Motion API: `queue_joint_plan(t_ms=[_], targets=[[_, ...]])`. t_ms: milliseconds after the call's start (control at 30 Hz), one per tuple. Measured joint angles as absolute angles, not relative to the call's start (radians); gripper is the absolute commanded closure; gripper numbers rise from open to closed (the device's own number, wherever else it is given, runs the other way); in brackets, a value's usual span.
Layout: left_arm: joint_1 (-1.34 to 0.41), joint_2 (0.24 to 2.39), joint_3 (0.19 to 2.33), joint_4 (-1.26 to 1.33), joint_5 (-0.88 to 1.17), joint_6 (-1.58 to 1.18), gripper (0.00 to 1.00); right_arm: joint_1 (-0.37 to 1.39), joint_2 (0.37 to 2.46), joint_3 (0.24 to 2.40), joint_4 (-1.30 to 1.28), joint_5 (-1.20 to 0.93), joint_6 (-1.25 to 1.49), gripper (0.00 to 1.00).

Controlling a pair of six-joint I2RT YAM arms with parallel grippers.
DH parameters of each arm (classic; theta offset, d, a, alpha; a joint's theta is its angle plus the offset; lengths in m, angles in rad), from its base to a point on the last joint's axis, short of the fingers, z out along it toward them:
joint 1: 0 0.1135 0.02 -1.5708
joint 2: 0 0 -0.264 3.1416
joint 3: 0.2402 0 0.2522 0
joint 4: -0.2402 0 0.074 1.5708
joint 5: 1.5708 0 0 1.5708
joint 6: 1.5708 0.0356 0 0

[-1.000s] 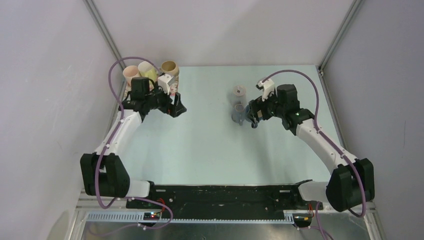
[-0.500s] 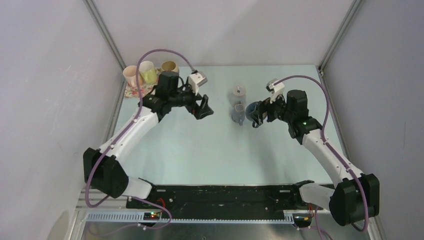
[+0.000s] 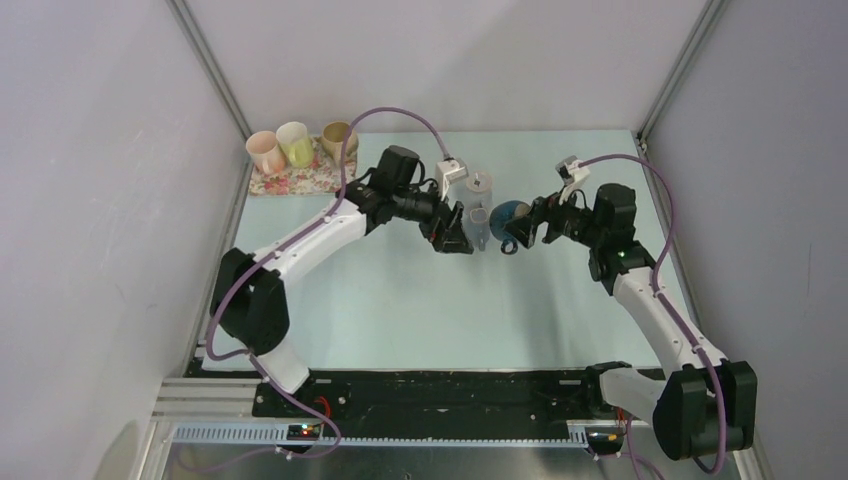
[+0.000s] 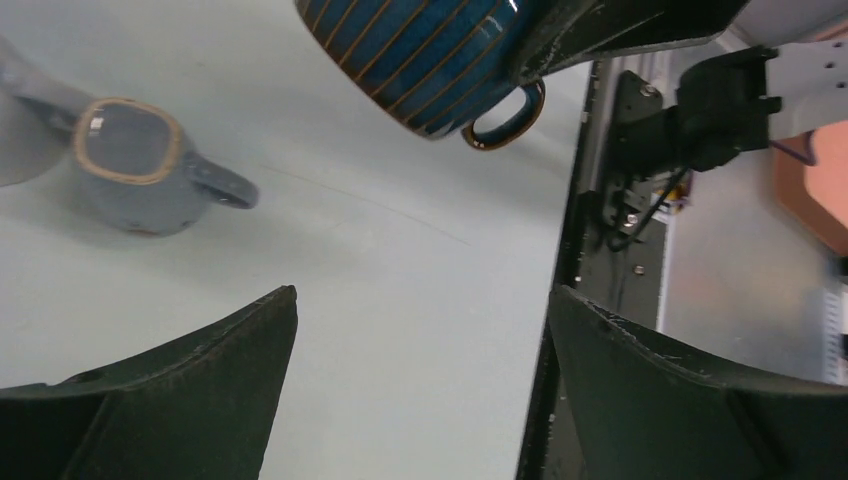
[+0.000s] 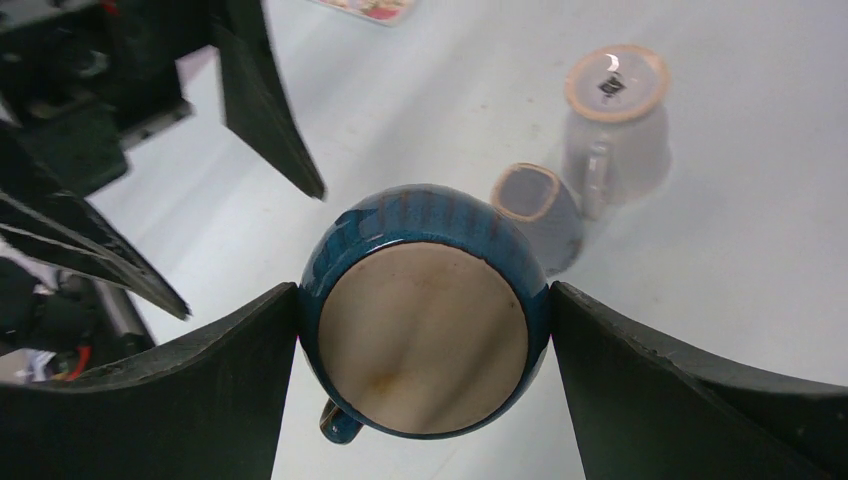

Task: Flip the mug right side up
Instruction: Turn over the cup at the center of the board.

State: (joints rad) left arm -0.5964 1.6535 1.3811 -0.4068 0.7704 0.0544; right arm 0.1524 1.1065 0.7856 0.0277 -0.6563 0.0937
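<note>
Right, the right hand [image 5: 422, 290] has the blue striped mug [image 5: 425, 330] clamped between its two fingers [image 5: 180, 400], one on each side of the body. The mug is up in the air, clear of the bench [image 3: 400, 300]. On the right wrist camera I am looking straight at its unglazed tan base, so the bottom faces back towards that wrist; I cannot see the mouth from there. The handle pokes out at the lower left of the base in that view. From the left wrist camera the same mug hangs at the top of the picture, with stripes running along its side, the handle loop at its lower edge and bare bench beneath it.

The left hand [image 3: 452, 235] is spread wide and holds nothing. In the overhead view it sits just left of the mug, its fingers pointing towards the right hand, near it but apart.

Between the two hands on the bench is a small grey mug, upside down, with a tan-ringed, squarish base and a side handle. Just behind it a pale mug [image 3: 479, 186] stands upside down, its base up with a dark mark in the middle. The two are just beside one another; whether they touch I cannot tell. Well away at the far left corner, three cups [image 3: 295, 145] stand on a floral mat [image 3: 300, 182].
</note>
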Motion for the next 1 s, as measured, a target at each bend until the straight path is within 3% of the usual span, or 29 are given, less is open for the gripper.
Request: queue_joint_plan(t_ms=[533,1000], targets=[[-0.653,1.695,1.39,-0.398,0.954,-0.049,0.02,0.094,1.094,0.661,0.356,-0.935,0.377,1.0],[-0.663,1.689,1.39,-0.374,1.067,-0.124,0.02,0.089,1.066,0.585,0.731,-0.891,0.635,1.0]])
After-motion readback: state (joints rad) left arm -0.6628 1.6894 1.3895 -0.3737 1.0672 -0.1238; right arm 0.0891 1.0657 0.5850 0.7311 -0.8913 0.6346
